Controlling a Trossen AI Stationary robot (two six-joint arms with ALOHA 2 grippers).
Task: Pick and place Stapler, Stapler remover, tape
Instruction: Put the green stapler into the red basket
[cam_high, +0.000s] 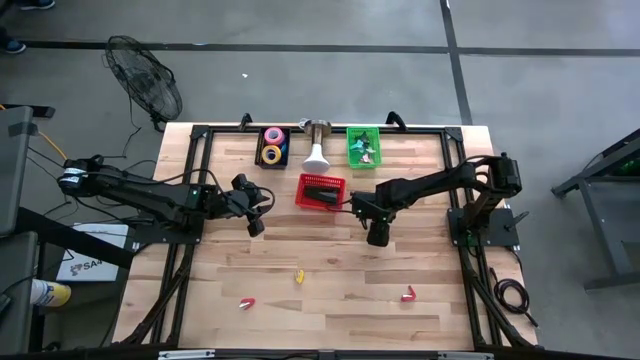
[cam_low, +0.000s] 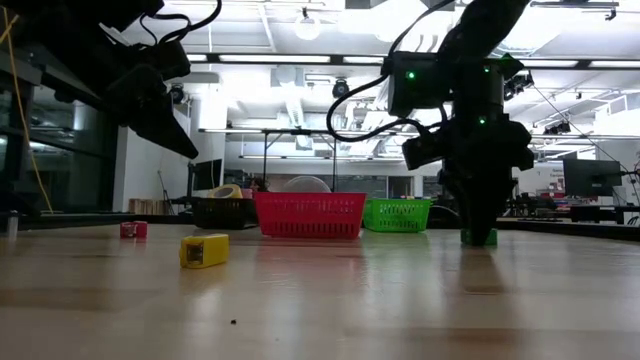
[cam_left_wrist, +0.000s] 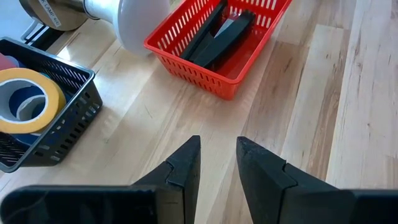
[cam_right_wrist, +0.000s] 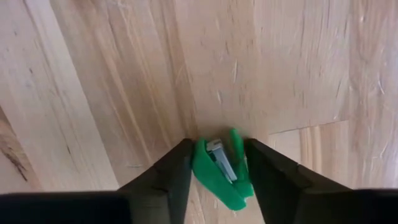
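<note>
The right gripper (cam_right_wrist: 217, 163) was clamped on a green staple remover (cam_right_wrist: 219, 171) resting on the surface just right of the red basket (cam_high: 322, 190). A straight lift before swinging toward the green basket (cam_high: 363, 146) seemed wise. The left gripper (cam_left_wrist: 217, 158) waited left of the red basket, narrowly parted.

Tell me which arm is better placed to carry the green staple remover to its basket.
Right. Its gripper already has the green staple remover between its fingers, and the green basket is nearer; the left gripper is empty.
</note>
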